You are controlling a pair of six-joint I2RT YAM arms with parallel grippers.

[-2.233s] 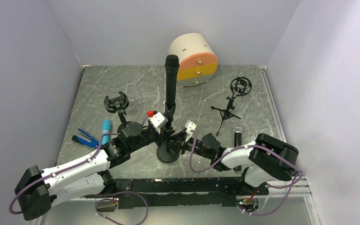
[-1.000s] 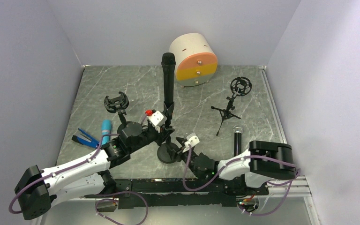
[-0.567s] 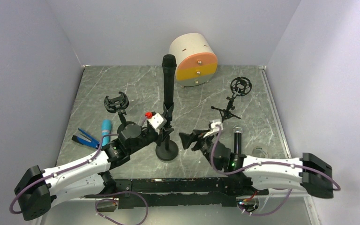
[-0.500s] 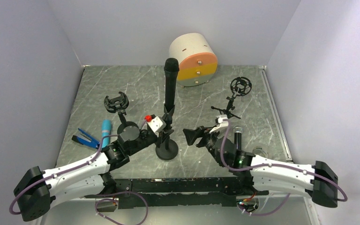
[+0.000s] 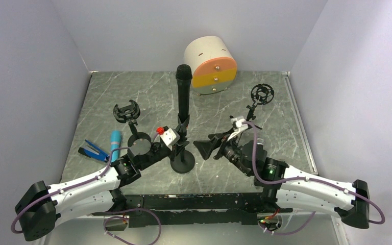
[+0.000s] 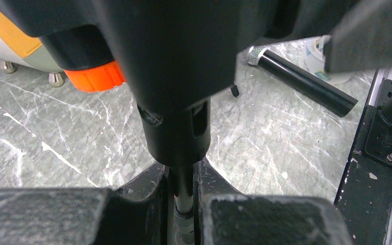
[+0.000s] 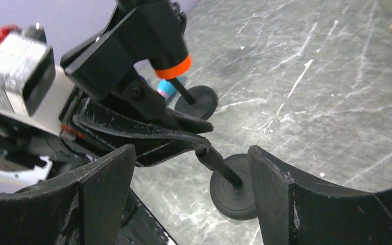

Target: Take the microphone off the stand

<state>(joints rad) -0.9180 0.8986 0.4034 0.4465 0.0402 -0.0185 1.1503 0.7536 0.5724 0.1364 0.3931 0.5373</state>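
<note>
A black microphone [image 5: 184, 94] stands upright in the clip of a black stand [image 5: 182, 164] with a round base, mid-table. My left gripper [image 5: 182, 137] is shut on the stand's thin pole [image 6: 182, 186], just below the clip with the orange ring [image 6: 89, 76]. My right gripper [image 5: 207, 148] hovers open just right of the stand, its jaws wide apart and empty. In the right wrist view the stand's base [image 7: 233, 188] and pole [image 7: 215, 161] lie between and beyond my right gripper [image 7: 191, 196], not touching its fingers.
A round cream, orange and yellow drawer box [image 5: 211, 64] stands at the back. A small tripod with a shock mount [image 5: 252, 109] is at the right, and a second clip stand [image 5: 127, 115] at the left. A blue microphone [image 5: 115, 143], a blue tool [image 5: 93, 150] and a lying black microphone [image 6: 298, 76] are on the table.
My right arm swung out from beside the stand's base and came back higher, right of the stand, opening its jaws wider. The left gripper stayed shut on the pole.
</note>
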